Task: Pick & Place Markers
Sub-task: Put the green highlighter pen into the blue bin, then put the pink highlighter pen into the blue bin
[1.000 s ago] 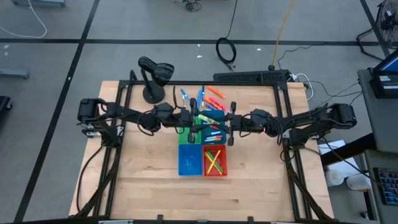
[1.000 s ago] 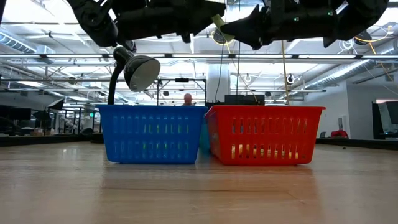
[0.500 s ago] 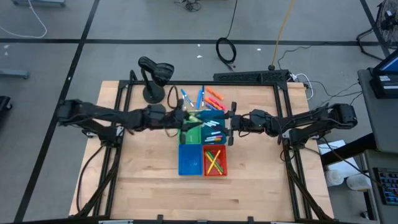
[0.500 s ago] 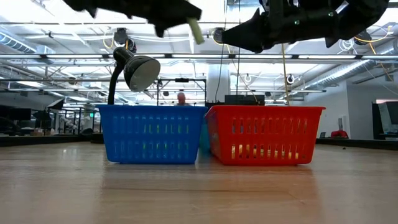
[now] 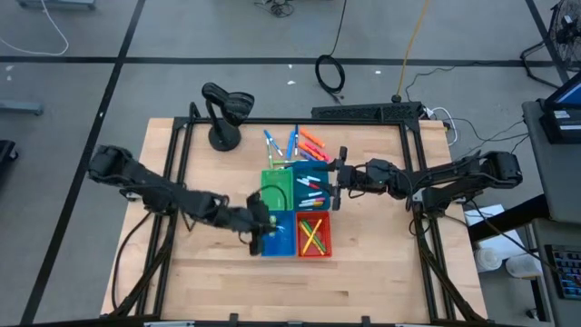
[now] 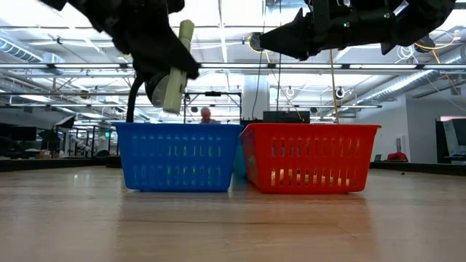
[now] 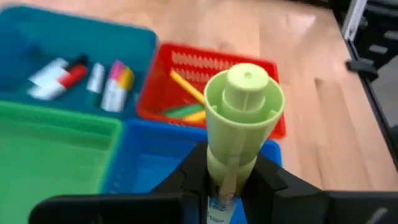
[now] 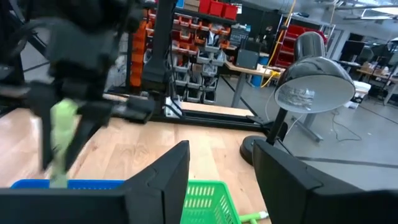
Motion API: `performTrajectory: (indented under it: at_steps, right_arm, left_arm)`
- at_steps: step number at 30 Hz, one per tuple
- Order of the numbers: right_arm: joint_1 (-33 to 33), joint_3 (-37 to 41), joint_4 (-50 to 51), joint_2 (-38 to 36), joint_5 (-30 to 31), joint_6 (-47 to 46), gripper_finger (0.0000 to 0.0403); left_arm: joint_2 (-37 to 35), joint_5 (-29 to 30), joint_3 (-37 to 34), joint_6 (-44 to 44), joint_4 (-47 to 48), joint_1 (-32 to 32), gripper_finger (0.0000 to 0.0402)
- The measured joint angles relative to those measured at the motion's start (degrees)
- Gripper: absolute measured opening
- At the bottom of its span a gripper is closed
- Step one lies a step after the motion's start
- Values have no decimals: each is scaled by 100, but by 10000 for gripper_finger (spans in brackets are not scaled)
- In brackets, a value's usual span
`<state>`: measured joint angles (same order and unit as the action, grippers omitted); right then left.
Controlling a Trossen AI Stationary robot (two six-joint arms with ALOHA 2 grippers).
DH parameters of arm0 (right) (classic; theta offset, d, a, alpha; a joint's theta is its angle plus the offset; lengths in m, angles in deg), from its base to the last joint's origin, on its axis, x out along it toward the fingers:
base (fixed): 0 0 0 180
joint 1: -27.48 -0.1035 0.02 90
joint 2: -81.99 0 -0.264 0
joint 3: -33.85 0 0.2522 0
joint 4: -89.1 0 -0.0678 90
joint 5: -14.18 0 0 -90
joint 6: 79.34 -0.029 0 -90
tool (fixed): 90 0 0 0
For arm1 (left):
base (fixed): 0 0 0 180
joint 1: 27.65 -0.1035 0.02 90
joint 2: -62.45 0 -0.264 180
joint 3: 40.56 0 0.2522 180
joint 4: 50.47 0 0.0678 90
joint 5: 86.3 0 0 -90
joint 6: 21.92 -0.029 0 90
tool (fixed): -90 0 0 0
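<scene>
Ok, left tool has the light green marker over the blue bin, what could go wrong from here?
1. The left tool grips the light green marker around its middle; it might tilt or slip before release.
2. In the high view it sits at the blue bin's left edge, so a drop could land on the table.
3. The green bin is adjacent; a bounce could end up there. The right tool waits over the teal bin.

Four small square bins stand together on the counter (image 5: 218, 272): one green bin (image 5: 272, 186), one teal bin (image 5: 318, 178), one blue bin (image 5: 280, 238) and one red bin (image 5: 325, 243). One desk lamp (image 5: 225, 107) stands behind them. Two tools are in view: the left tool (image 5: 255, 223) grips one light-green marker (image 7: 239, 118), and the right tool (image 5: 334, 180) holds none. The loose markers (image 5: 292, 143) beyond the right tool are too crowded to count.
</scene>
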<state>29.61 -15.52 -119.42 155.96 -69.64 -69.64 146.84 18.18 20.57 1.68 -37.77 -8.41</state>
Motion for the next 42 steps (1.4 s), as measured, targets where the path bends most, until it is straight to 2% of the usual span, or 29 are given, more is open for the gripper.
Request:
performTrajectory:
  at_steps: [5,11,19,26,30,33,36,39,42]
  right_arm:
    - [0,0,-44,0,0,0,161]
    - [0,0,-25,2,0,0,160]
    - [0,0,55,2,0,0,160]
    - [2,0,54,2,9,0,159]
    - [2,0,54,2,176,0,160]
    - [4,-2,58,2,304,0,162]
    - [4,-2,92,2,360,-1,161]
    - [2,-2,144,2,941,-167,160]
    - [160,-145,750,2,1505,-432,160]
  left_arm:
    - [320,-24,0,93,-125,78,71]
    - [351,-730,1,40,-140,82,143]
    - [351,-999,2,-425,-129,53,199]
    - [-59,-993,10,-455,-20,-187,208]
    - [-626,-931,19,-914,7,-287,209]
    - [-1073,-616,5,-1543,127,-290,209]
    - [-1389,-23,11,-1876,247,-296,209]
    - [-1597,285,9,-2284,132,-363,209]
    - [-1844,-91,9,-2982,-247,-489,209]
